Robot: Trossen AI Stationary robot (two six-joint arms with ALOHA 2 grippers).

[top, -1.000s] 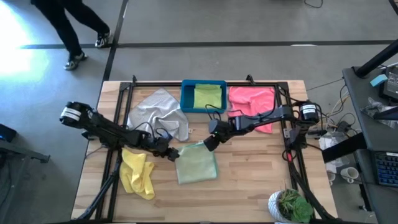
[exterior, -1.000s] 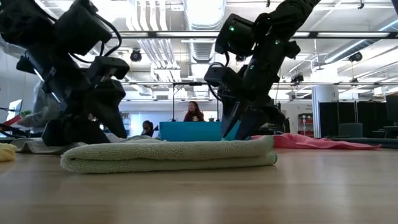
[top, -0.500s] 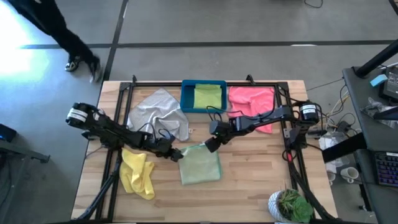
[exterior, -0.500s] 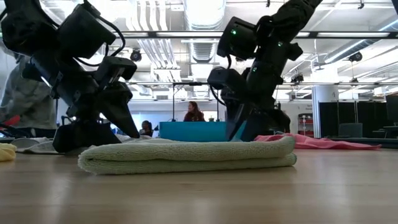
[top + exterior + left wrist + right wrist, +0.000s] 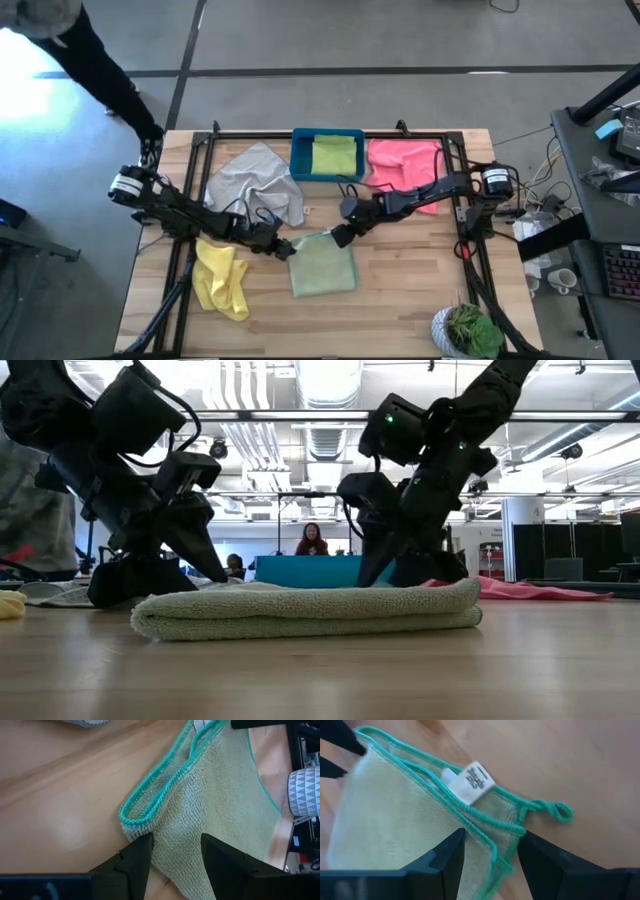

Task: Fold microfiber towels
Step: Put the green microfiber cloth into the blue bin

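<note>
The pale sage green towel point(image 5: 322, 265) lies folded flat on the table's middle, its teal-edged layers stacked point(image 5: 305, 610). My left gripper point(image 5: 287, 248) stands open at its far left corner, slanting down. My right gripper point(image 5: 338, 238) stands open at its far right corner, where a white label point(image 5: 475, 781) shows. The grey towel point(image 5: 255, 180) lies crumpled at the far left, and the yellow one point(image 5: 220, 278) is bunched at the near left. Spread at the far right is the pink one point(image 5: 405, 162), while the lime green one point(image 5: 335, 155) sits in the blue bin. My left gripper's fingertips point(image 5: 142, 845) come down on the sage towel's far left corner point(image 5: 172, 827), slanting from the table's left. Cloth lies flat between them, not pinched. My right gripper's fingertips point(image 5: 452, 845) stand over the far right corner point(image 5: 487, 832), slanting from the right. I cannot tell whether they touch it.
The blue bin point(image 5: 327, 134) stands at the far edge's middle. A potted plant point(image 5: 465, 330) sits at the near right corner. A person point(image 5: 100, 60) walks on the floor beyond the table's far left corner. Bare wood lies to the right of the sage towel.
The sage towel has slid a little toward the table's right edge, staying flat and folded. My left gripper has gone the same way with it. My right gripper has sunk toward the towel's far edge. The person has come closer to the table's far left corner.
</note>
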